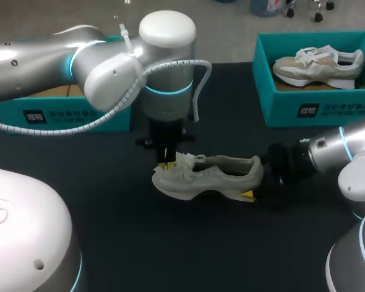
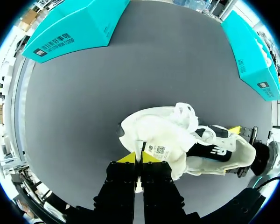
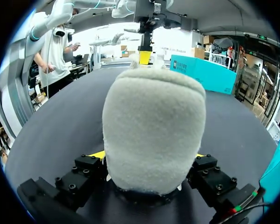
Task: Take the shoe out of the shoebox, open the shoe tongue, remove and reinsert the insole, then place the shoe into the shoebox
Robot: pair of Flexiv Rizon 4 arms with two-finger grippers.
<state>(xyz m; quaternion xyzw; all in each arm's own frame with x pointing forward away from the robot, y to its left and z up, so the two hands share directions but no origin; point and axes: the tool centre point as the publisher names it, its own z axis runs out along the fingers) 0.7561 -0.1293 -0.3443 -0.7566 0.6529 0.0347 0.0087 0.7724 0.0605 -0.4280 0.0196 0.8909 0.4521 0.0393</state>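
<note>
A cream shoe (image 1: 213, 176) is held upright over the middle of the black table. My left gripper (image 1: 166, 164) points straight down at its front and is shut on the shoe tongue (image 2: 154, 147), whose thin edge sits between the yellow tips of the gripper (image 2: 140, 158). My right gripper (image 1: 255, 185) comes in from the right and is shut on the shoe's heel. In the right wrist view the fuzzy heel (image 3: 154, 126) fills the space between the fingers of the gripper (image 3: 149, 161), hiding most of both yellow tips.
A teal shoebox (image 1: 280, 103) stands at the back right with a second shoe (image 1: 319, 64) inside. Another teal box (image 1: 61, 109) sits at the back left, partly behind my left arm.
</note>
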